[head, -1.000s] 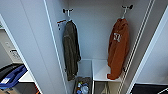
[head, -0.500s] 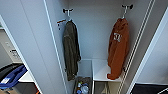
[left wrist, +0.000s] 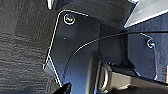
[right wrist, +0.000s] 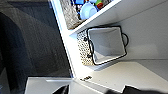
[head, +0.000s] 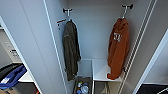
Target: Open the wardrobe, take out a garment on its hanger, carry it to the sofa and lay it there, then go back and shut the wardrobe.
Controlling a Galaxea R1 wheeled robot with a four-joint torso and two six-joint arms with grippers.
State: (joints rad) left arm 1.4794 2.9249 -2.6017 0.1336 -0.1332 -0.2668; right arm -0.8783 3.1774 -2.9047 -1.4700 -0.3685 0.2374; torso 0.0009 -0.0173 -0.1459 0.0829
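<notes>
Wardrobe [head: 100, 37] interior ahead, doors open. We see the right door swing further open over last second; garment [head: 118, 47] hangs on hanger at right wall, green jacket [head: 71, 50] at left. We can't tell either gripper's state. Take-out step pending.

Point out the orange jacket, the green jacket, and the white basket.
orange jacket [head: 118, 50], head view, on its chest below the white mark.
green jacket [head: 70, 50], head view, on its middle.
white basket [right wrist: 106, 42], right wrist view, on its inner lining.
</notes>
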